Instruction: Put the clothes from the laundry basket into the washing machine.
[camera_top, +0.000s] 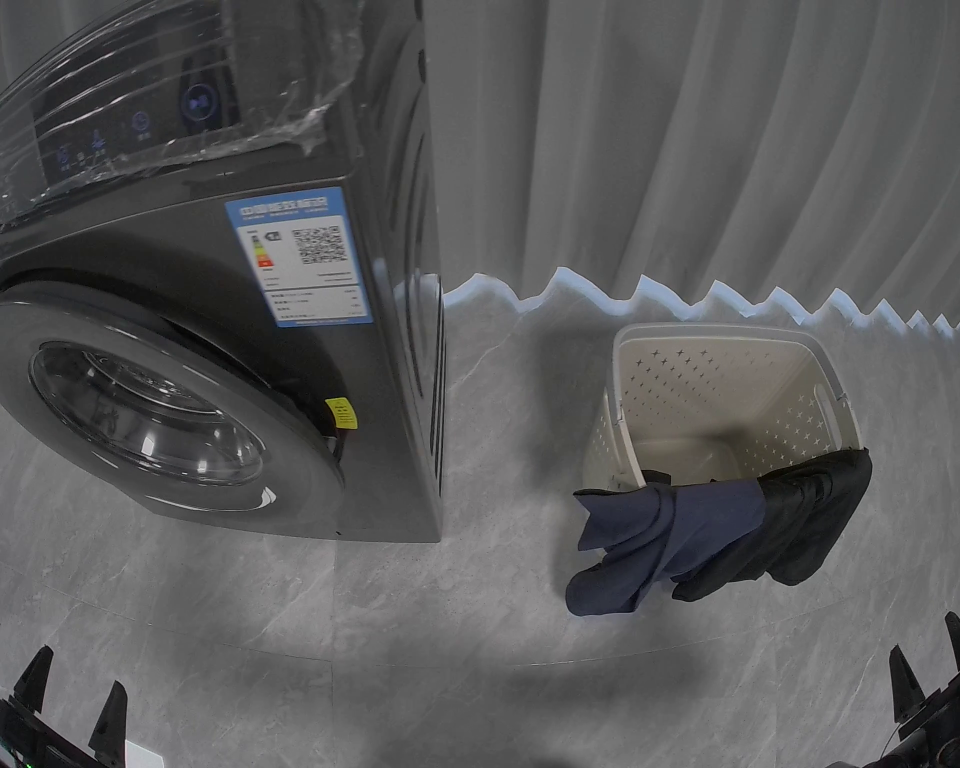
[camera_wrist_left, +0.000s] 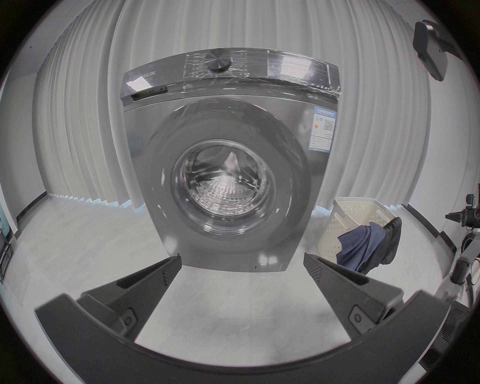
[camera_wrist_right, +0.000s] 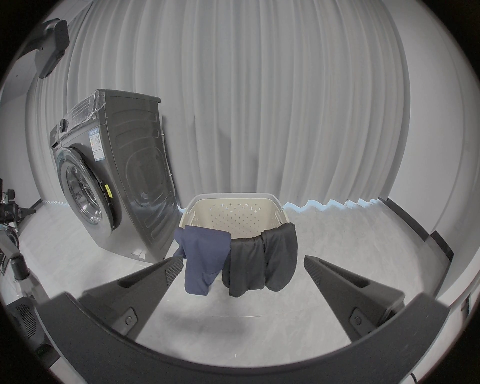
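Nothing loaded yet.
We see the clothes (camera_top: 668, 530) draped on the laundry basket (camera_top: 722, 331) rim, the washing machine (camera_top: 200, 235) door slightly open, left gripper (camera_top: 78, 675) and right gripper (camera_top: 925, 640) both spread, empty.

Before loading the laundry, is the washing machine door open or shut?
Slightly open. The round glass door stands slightly out from the front of the washing machine, with reflections across its glass.

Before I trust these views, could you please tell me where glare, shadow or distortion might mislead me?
Head view: reflections on the washing machine door, shadow beside the laundry basket. Left wrist view: fisheye bows the curtain; glare on the control panel. Right wrist view: dark corners; floor shadow under the clothes.
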